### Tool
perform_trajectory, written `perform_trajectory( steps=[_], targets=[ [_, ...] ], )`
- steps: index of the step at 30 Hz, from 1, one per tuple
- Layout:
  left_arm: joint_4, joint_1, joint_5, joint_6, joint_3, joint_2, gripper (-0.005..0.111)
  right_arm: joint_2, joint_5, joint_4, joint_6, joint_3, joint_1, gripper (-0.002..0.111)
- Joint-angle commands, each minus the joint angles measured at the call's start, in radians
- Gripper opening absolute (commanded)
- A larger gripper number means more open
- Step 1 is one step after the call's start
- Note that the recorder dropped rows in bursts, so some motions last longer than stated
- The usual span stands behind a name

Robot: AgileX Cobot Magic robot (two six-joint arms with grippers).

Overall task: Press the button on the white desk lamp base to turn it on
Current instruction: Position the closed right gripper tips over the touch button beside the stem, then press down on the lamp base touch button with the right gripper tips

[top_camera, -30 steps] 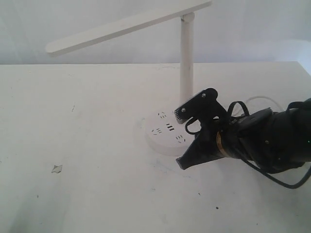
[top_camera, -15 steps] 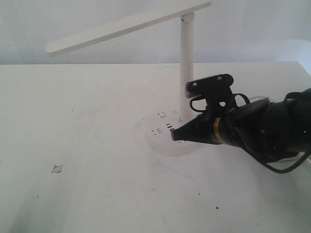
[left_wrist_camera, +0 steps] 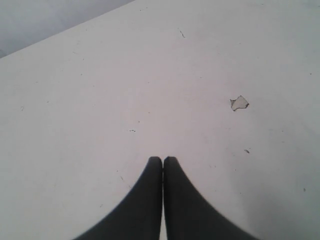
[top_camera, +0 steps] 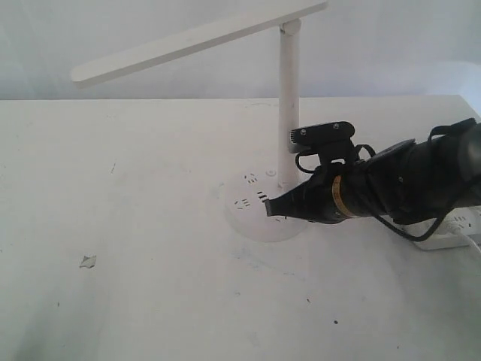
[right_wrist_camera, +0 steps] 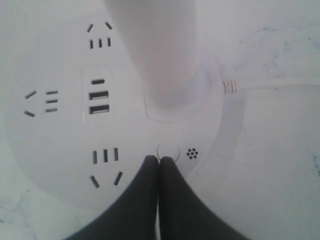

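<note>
No lettering, brand, number or label can be read in any of the views. Among the marks on the white desk lamp base are a thin circle outline and, just beside it, a small cluster of dots. Neither carries a character.

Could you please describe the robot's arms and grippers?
The right gripper is black, tapering to a slim point, with a brass-coloured ring behind it, loose black cables and a black bracket on top. The left gripper shows matching dark curved fingers.
</note>
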Motion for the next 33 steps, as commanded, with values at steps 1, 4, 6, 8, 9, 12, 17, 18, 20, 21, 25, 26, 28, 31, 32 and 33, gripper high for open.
perform_trajectory(
  steps=[1, 4, 6, 8, 9, 12, 17, 18, 20, 21, 25, 26, 28, 31, 32, 33],
  targets=[
    [-0.004, -0.004, 0.003, -0.002, 0.003, -0.005, 0.0, 0.001, 0.0, -0.004, -0.022, -0.008, -0.007, 0.0],
    [-0.004, -0.004, 0.003, -0.002, 0.003, -0.005, 0.0, 0.001, 0.039, -0.004, -0.026, -0.008, -0.007, 0.0],
    [-0.004, -0.004, 0.003, -0.002, 0.003, -0.005, 0.0, 0.001, 0.04, -0.004, -0.035, -0.008, -0.007, 0.0],
    [-0.004, -0.004, 0.003, -0.002, 0.003, -0.005, 0.0, 0.001, 0.035, -0.004, -0.043, -0.008, -0.007, 0.0],
    [-0.004, -0.004, 0.003, -0.002, 0.003, -0.005, 0.0, 0.002, 0.033, -0.004, -0.043, -0.008, -0.007, 0.0],
    [-0.004, -0.004, 0.003, -0.002, 0.003, -0.005, 0.0, 0.002, 0.031, -0.004, -0.054, -0.008, -0.007, 0.0],
    [-0.004, -0.004, 0.003, -0.002, 0.003, -0.005, 0.0, 0.002, 0.028, -0.004, -0.065, -0.008, -0.007, 0.0],
    [-0.004, -0.004, 0.003, -0.002, 0.003, -0.005, 0.0, 0.002, 0.026, -0.004, -0.065, -0.008, -0.007, 0.0],
    [-0.004, -0.004, 0.003, -0.002, 0.003, -0.005, 0.0, 0.002, 0.013, -0.004, -0.066, -0.01, -0.007, 0.0],
    [-0.004, -0.004, 0.003, -0.002, 0.003, -0.005, 0.0, 0.006, 0.006, -0.004, -0.066, -0.013, -0.007, 0.0],
    [-0.004, -0.004, 0.003, -0.002, 0.003, -0.005, 0.0, 0.033, -0.009, -0.004, -0.066, -0.033, -0.007, 0.0],
    [-0.004, -0.004, 0.003, -0.002, 0.003, -0.005, 0.0, 0.043, -0.009, -0.004, -0.066, -0.035, -0.007, 0.0],
    [-0.004, -0.004, 0.003, -0.002, 0.003, -0.005, 0.0, 0.06, -0.009, -0.004, -0.066, -0.042, -0.007, 0.0],
    [-0.004, -0.004, 0.003, -0.002, 0.003, -0.005, 0.0, 0.066, 0.006, -0.004, -0.066, -0.042, -0.007, 0.0],
    [-0.004, -0.004, 0.003, -0.002, 0.003, -0.005, 0.0, 0.066, 0.015, -0.004, -0.066, -0.042, -0.007, 0.0],
    [-0.004, -0.004, 0.003, -0.002, 0.003, -0.005, 0.0, 0.066, 0.025, -0.004, -0.066, -0.044, -0.007, 0.0]
  ],
)
